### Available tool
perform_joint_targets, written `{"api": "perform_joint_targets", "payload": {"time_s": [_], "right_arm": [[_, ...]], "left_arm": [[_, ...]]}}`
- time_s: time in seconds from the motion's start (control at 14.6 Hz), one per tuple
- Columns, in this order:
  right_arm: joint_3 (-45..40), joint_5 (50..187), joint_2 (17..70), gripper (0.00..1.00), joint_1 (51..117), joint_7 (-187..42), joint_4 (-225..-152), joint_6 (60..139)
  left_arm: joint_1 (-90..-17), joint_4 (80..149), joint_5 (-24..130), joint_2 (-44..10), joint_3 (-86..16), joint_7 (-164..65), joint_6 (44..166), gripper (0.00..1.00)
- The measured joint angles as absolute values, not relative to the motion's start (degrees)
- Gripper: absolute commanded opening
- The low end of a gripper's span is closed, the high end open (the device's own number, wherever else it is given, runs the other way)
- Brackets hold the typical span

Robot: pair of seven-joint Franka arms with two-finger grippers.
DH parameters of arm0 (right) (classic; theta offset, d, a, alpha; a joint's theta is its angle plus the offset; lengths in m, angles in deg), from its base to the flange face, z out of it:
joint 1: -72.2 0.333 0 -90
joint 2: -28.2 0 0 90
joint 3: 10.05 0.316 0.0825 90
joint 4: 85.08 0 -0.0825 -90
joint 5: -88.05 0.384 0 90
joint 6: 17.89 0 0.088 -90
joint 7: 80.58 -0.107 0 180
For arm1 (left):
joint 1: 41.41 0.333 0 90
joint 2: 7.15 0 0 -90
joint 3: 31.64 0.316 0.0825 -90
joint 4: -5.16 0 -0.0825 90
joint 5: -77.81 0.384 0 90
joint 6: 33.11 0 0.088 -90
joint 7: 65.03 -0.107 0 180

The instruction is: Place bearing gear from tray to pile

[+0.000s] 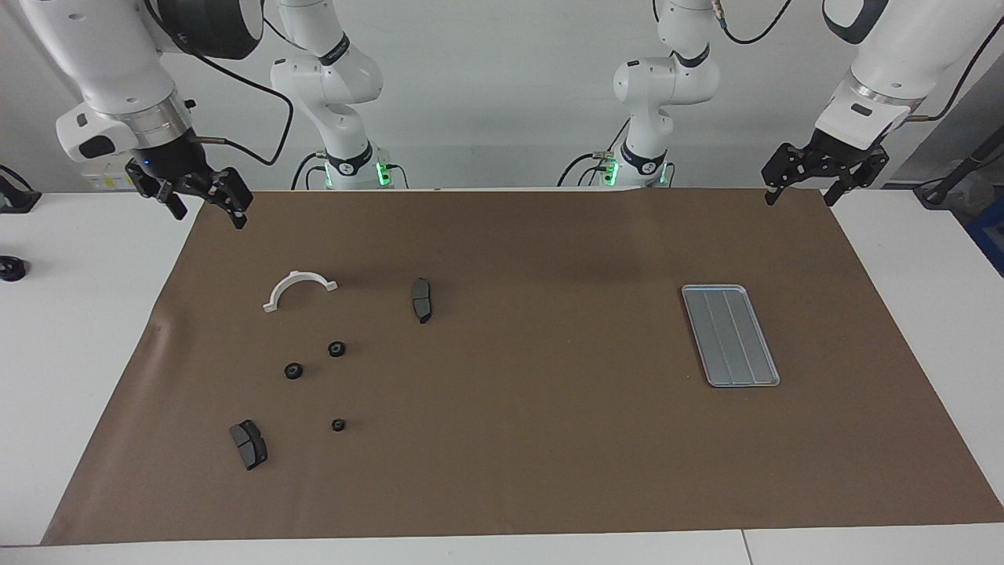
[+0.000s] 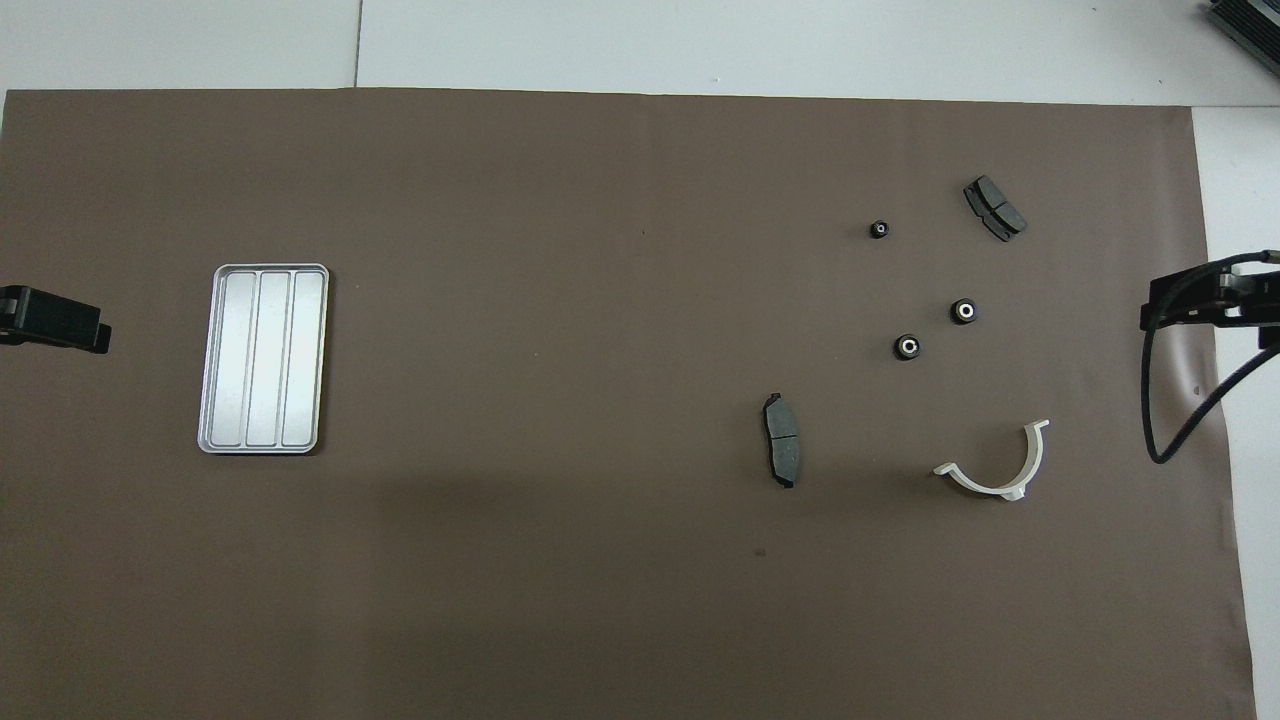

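Lying loose on the brown mat (image 1: 502, 439) toward the right arm's end of the desk (image 1: 78, 329), three small black bearing gears (image 1: 336, 348) (image 2: 907, 347) are round, each with a pale centre hole; two sit just beside each other and the third (image 1: 338, 424) (image 2: 879, 229) lies farther from the robots, at about 6 o'clock from them in the facing view. Around them is the pile: a white half-ring bracket (image 1: 298, 287) (image 2: 1000, 464) at 12 o'clock and two dark grey brake pads (image 1: 422, 300) (image 2: 782, 453), the second pad (image 1: 249, 444) (image 2: 994, 208) at 7 o'clock.

Toward the left arm's end, the tray (image 1: 730, 335) (image 2: 263, 358), grey, ridged and rimmed, holds nothing.

Both arms wait raised. Over the mat's edge at the right arm's end, the right hand (image 1: 205, 202) (image 2: 1200, 300) is released, grasping nothing. Over the mat's corner at the left arm's end, the left hand (image 1: 798, 194) (image 2: 55, 322) is likewise released and touches nothing.
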State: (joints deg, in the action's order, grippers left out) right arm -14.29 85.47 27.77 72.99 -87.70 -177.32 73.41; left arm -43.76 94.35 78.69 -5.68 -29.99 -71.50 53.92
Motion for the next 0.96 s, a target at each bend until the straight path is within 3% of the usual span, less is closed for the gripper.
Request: {"api": "perform_joint_targets", "payload": {"time_s": [0.96], "right_arm": [[-10.78, 85.47, 27.79, 1.0, 71.76, -87.7, -177.54, 72.54]], "left_arm": [[-43.75, 94.35, 78.69, -5.68, -29.99, -71.49, 53.9, 1.0]]}}
